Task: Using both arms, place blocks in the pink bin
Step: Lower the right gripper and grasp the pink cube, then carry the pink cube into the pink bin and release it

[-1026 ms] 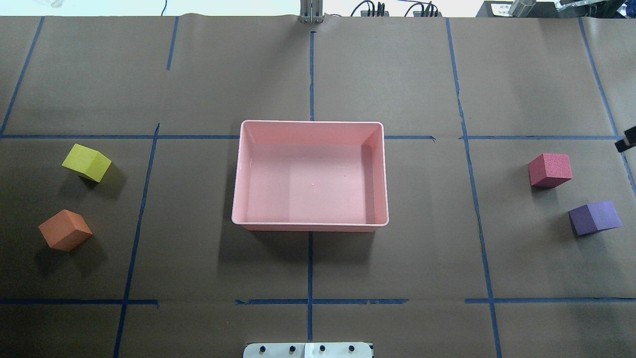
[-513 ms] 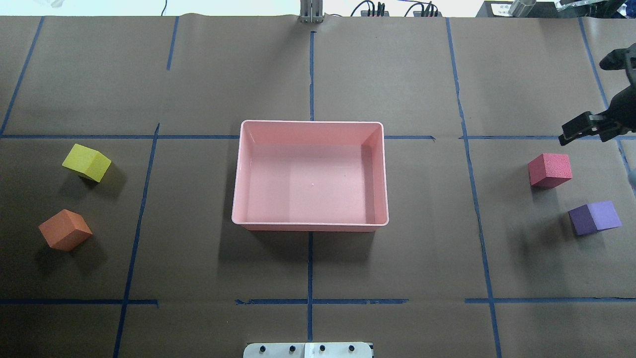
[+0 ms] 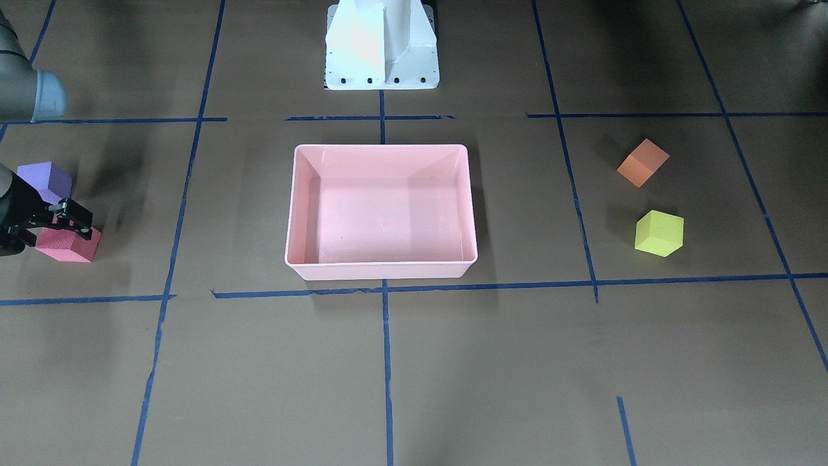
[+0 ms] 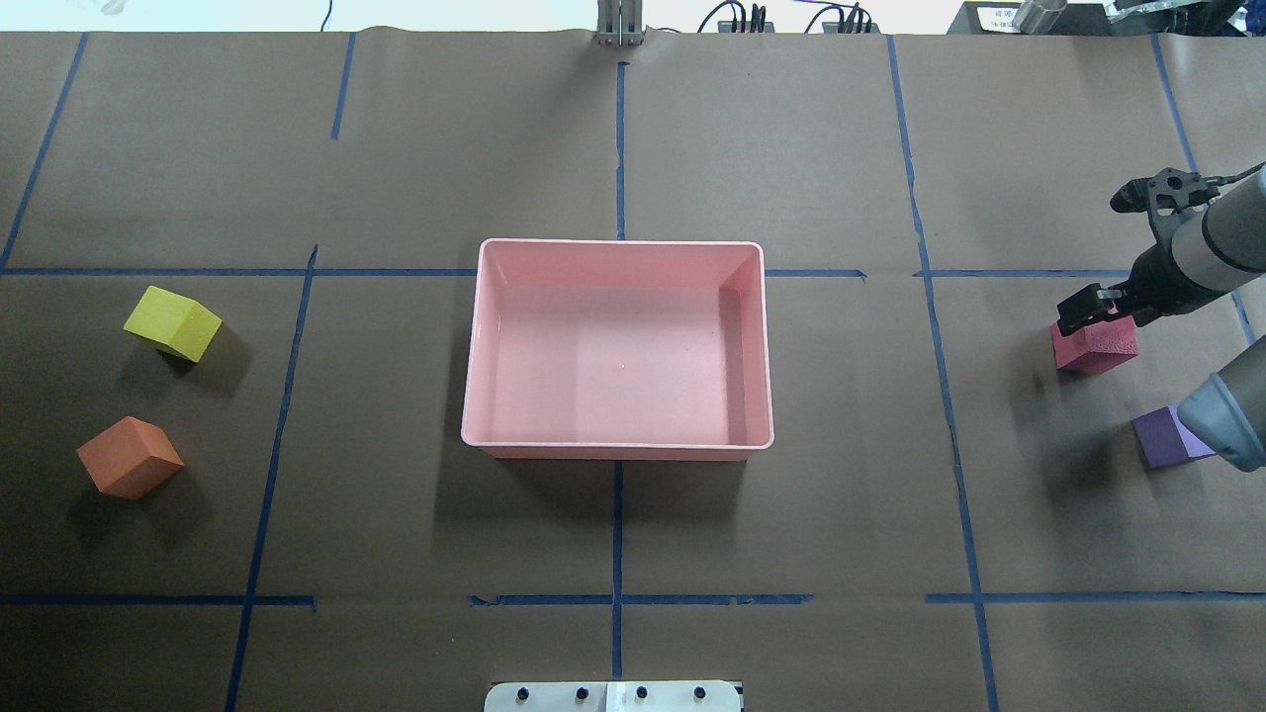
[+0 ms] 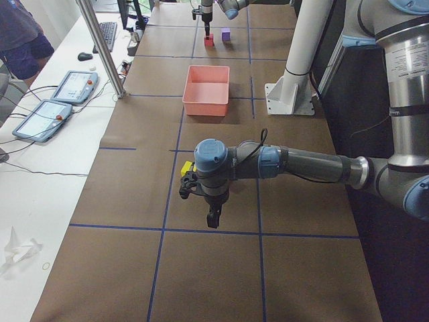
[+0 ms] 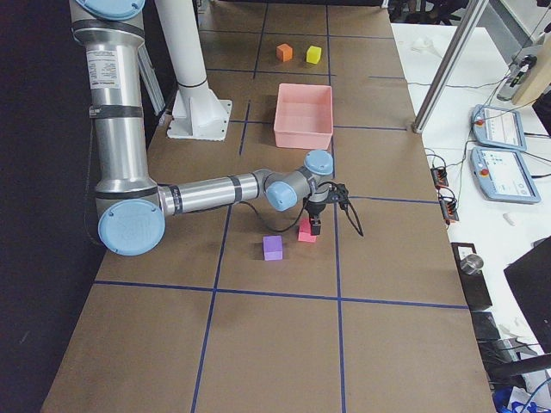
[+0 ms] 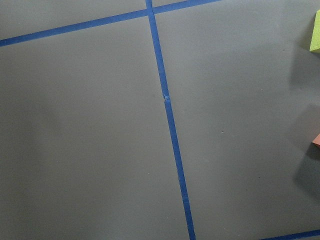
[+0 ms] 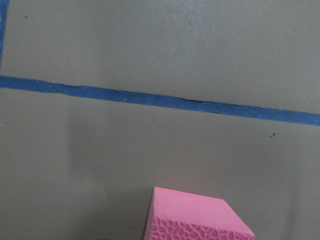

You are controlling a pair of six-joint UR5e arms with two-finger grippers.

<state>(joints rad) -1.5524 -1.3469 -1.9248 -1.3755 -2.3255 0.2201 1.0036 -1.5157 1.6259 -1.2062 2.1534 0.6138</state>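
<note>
Pink bin (image 4: 479,346): sits at the middle of the table (image 4: 791,514), straight out from the white pedestal base (image 3: 381,48); all four blocks lie outside it on the brown paper.
Red block (image 4: 1093,348): on the robot's right side, well apart from the bin; flat on the paper; the right wrist view shows its top face low in the frame, just short of a blue tape line (image 4: 618,148).
Purple block (image 4: 1165,440): near the red block, on its robot-ward side and a little further from the bin; in the overhead view the right arm's wrist partly covers it.
Right gripper (image 4: 1086,314): points down directly above the red block, over its far top edge; the jaws look parted, with red showing between them in the front-facing view; it clasps nothing.
Yellow-green block (image 4: 173,322): on the robot's left side, well apart from the bin, turned at an angle to the tape grid.
Orange block (image 4: 130,457): near the yellow-green one, closer to the robot, also turned.
Left gripper (image 5: 212,223): seen only from the table's left end; hangs pointing down above the paper, beyond the yellow-green block as seen from the bin; whether its jaws are apart or together I cannot tell; its wrist view shows taped paper, with slivers of both left-side blocks at the edge.
</note>
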